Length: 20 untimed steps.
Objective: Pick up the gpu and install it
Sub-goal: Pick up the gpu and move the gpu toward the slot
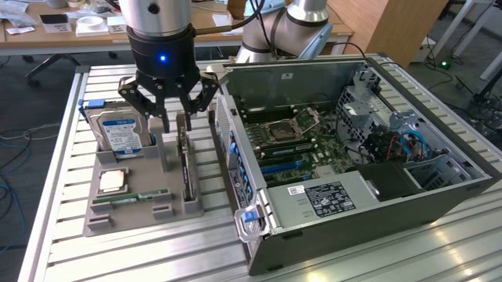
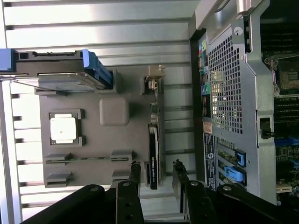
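Between the jaws of the gripper [image 1: 176,127], as the wrist view has it, lies the gpu [image 2: 153,156]: a thin dark card standing on its long edge in a slot of the grey tray [image 1: 137,222]; the jaws stand wide apart, one to each side of the card, with bare gap showing between each jaw and the card's faces; they have hold of nothing. Away from the jaws, at the card's far end, sits its silver bracket [image 2: 154,77]; the jaws line up with the opposite stretch of the card. From the exterior view the jaws hang over the tray, with the gpu [image 1: 187,161] running out from under them toward the tray's near end; how high their tips stand over the card's top edge I cannot tell.

To one side of the jaws, beyond the card and close beside the tray, stands the open computer case [image 1: 439,194], its perforated rear panel [image 2: 226,84] facing the card. To the other side, in the same tray, stands the hard drive [image 1: 117,134] with its blue-labelled face, and nearer along the tray lie a square processor chip [image 1: 114,180] and a narrow green RAM stick [image 1: 129,198], all well apart from the jaws; tray and case rest on the slatted metal worktop [image 1: 63,176].
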Tool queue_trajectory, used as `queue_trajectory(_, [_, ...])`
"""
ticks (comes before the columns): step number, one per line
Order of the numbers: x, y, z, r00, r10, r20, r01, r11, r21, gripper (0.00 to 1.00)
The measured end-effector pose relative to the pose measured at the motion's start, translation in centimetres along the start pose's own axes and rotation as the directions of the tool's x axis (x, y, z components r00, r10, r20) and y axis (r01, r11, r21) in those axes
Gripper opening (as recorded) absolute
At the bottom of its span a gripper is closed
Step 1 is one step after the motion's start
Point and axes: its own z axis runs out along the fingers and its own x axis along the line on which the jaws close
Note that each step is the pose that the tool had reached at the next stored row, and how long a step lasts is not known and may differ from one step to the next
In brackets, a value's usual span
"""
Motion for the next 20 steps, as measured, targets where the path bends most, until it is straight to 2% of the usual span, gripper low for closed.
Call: queue_trajectory(20, [0.02,-0.03,0.62,1.0000,0.000,0.0000,0.000,1.0000,0.0000,0.42])
